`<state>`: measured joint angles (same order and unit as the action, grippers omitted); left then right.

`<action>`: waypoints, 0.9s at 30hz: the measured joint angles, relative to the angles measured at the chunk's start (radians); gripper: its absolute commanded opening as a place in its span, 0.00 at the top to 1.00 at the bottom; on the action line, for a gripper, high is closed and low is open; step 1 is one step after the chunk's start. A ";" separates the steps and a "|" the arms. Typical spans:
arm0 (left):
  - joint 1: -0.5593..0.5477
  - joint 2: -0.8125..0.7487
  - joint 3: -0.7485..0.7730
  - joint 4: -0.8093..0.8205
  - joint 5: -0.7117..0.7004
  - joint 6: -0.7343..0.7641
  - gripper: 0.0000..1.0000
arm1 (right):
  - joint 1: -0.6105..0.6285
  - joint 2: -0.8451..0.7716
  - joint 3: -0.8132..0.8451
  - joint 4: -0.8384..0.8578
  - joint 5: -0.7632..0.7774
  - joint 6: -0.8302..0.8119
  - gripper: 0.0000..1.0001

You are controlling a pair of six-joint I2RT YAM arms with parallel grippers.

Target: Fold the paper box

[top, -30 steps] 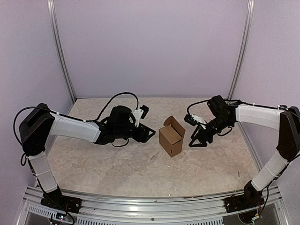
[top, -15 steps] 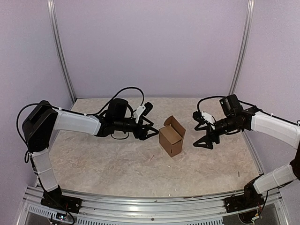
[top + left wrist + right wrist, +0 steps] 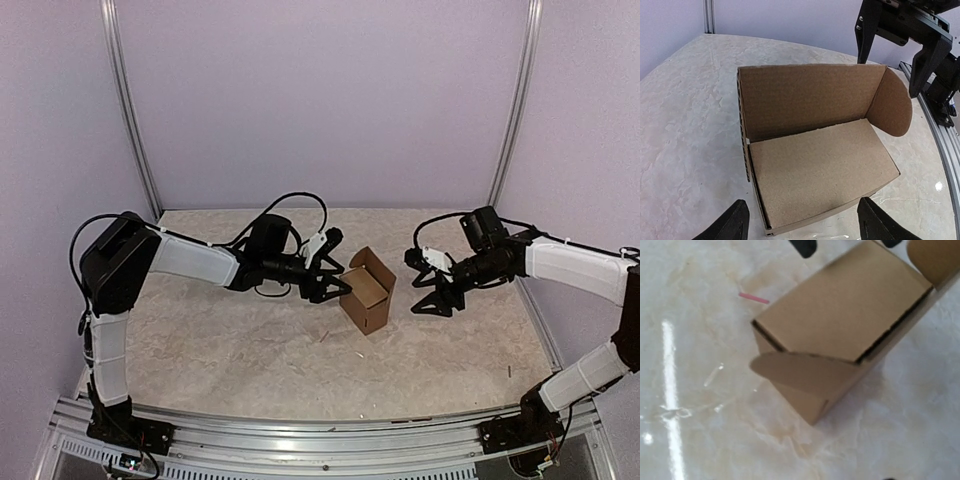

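Observation:
The paper box (image 3: 366,290) stands folded up in the middle of the table, brown cardboard with its lid flap raised. In the left wrist view the box (image 3: 820,165) fills the frame, lid (image 3: 810,95) upright behind it and a rounded tab (image 3: 892,105) sticking out at the right. My left gripper (image 3: 338,281) is open at the box's left side, its fingertips (image 3: 735,222) straddling the near edge. My right gripper (image 3: 420,285) is open, a short gap right of the box. The right wrist view shows the box (image 3: 840,320) and a rounded tab (image 3: 800,372), but hardly any of that gripper's fingers.
A small pink scrap (image 3: 323,337) lies on the marbled tabletop just in front of the box, and shows again as the scrap (image 3: 754,298) in the right wrist view. A metal rail (image 3: 300,425) runs along the near edge. Purple walls enclose the other sides.
My left gripper has moved right and come up against the box's left side. The right gripper drew back from the box and opened wider, then came slightly closer again.

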<state>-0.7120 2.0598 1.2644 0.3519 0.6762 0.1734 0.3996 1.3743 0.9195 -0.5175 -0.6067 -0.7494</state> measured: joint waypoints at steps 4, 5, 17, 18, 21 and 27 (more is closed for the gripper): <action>-0.008 0.019 0.006 0.000 0.014 0.009 0.30 | 0.003 0.024 0.018 0.017 0.013 0.007 0.35; -0.012 0.020 0.006 -0.001 0.015 0.011 0.30 | 0.005 0.027 0.022 0.021 0.013 0.007 0.35; -0.134 -0.027 -0.095 0.032 -0.061 0.010 0.33 | 0.026 0.043 0.034 0.007 0.025 -0.028 0.39; -0.143 -0.041 -0.117 0.036 -0.071 0.008 0.34 | 0.026 0.043 0.034 0.000 0.024 -0.037 0.39; -0.171 -0.080 -0.167 0.040 -0.103 -0.009 0.33 | 0.026 0.043 0.034 -0.029 0.018 -0.068 0.39; -0.188 -0.169 -0.213 0.003 -0.192 -0.052 0.32 | 0.026 0.039 0.034 -0.053 0.002 -0.099 0.39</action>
<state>-0.9001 1.8912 1.0515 0.3553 0.4847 0.1211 0.4259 1.4132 0.9531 -0.5701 -0.6052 -0.8482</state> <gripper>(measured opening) 0.677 0.614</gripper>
